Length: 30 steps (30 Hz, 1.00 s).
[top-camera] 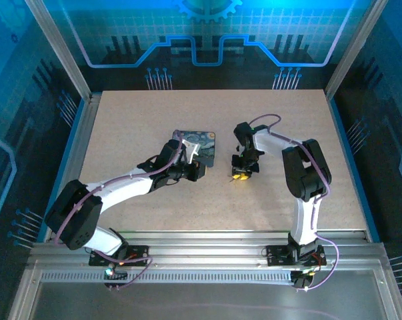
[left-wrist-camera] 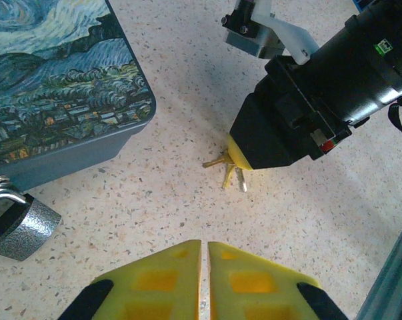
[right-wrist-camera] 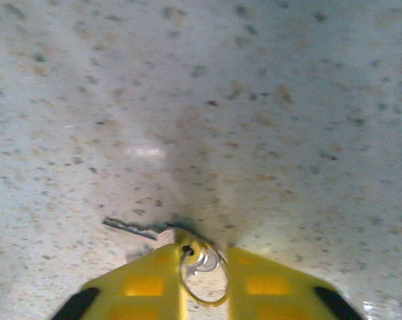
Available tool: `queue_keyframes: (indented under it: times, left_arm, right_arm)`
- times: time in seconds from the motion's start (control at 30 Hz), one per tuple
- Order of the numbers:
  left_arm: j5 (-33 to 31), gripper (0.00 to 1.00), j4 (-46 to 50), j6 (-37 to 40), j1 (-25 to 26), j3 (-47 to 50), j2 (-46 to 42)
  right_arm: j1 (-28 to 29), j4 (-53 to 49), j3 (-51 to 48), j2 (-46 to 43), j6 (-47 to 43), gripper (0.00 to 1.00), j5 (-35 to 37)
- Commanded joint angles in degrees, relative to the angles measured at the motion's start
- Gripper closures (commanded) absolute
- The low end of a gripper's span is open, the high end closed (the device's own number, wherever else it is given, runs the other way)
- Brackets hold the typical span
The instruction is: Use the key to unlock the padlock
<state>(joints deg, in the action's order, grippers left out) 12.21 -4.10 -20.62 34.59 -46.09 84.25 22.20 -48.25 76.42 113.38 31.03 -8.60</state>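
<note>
Nearest the arm bases, the left end effector (left-wrist-camera: 204, 252) is hanging over the desk (top-camera: 294, 120) with its yellow fingers (left-wrist-camera: 161, 280) pressed together and holding nothing. Just beyond it and to its left, the padlock (left-wrist-camera: 24, 227) is lying on the desk. Its grey metal body is tilting and its silver loop is reaching up against the lower side wall of the dark blue swirl-painted box (left-wrist-camera: 61, 87). Across a bare stretch of desk, the right end effector (right-wrist-camera: 206, 252) is pointing down at the surface, its fingers narrowed onto the bunch of keys (left-wrist-camera: 226, 170). The key ring (right-wrist-camera: 204, 283) is sitting pinched between the yellow pads, and three keys are sticking out over the desk.
</note>
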Motion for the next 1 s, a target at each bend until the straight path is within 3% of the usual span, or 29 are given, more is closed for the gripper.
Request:
queue_keyframes:
  times: [0.0,0.1,0.27,0.57,0.87,0.97]
  left_arm:
    - [0.76,0.89,0.95,0.97,-0.46,0.37,-1.20]
    - [1.74,0.89,0.98,0.39,-0.48,0.36,-0.76]
    - [6.79,0.88,-2.26,-3.59,-0.47,0.16,-0.53]
    - [12.22,0.91,-5.97,-12.86,-0.36,-2.15,3.13]
    - [13.12,0.78,-12.73,-27.40,-0.55,-3.61,6.27]
    - [11.94,0.65,-13.30,-34.32,-1.71,-3.14,6.39]
  right_arm:
    - [0.70,6.74,-3.53,1.99,-1.58,0.94,0.76]
    - [0.28,7.46,-4.19,1.08,-3.09,1.00,-0.08]
    - [-0.61,9.02,-5.90,-2.78,-4.37,1.00,-3.39]
    - [-2.57,14.54,-9.58,-12.87,-2.43,1.00,-17.16]
    - [-3.28,15.42,-8.10,-16.87,0.75,1.00,-24.70]
    - [-3.74,16.41,-7.62,-17.90,3.25,1.00,-27.94]
